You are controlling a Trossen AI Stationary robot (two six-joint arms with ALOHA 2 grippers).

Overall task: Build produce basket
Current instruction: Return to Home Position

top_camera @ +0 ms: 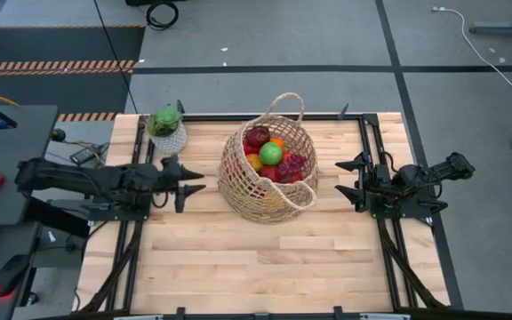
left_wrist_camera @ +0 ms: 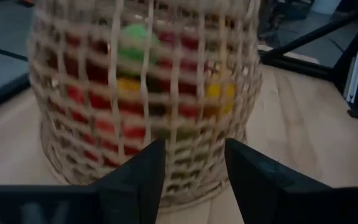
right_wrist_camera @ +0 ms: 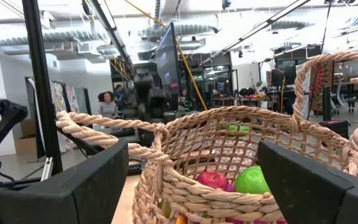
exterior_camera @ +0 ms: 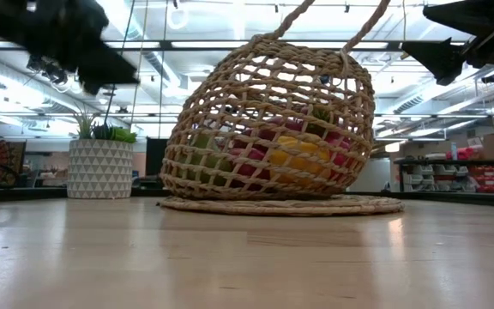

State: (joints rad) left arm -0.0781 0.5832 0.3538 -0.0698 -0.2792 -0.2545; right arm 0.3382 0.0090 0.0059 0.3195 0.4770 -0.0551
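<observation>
While produce (top_camera: 271, 153) fills basket (top_camera: 238, 182), left hand (top_camera: 194, 180), right hand (top_camera: 341, 177) flank it, left part open, right wide.

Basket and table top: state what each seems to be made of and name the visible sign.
Basket: seemingly woven wicker or straw, matt tan; twisted strands cross in an open lattice with gaps. Table top: looks like pale wood, smooth finish; parallel planks with joints and grain streaks.
</observation>
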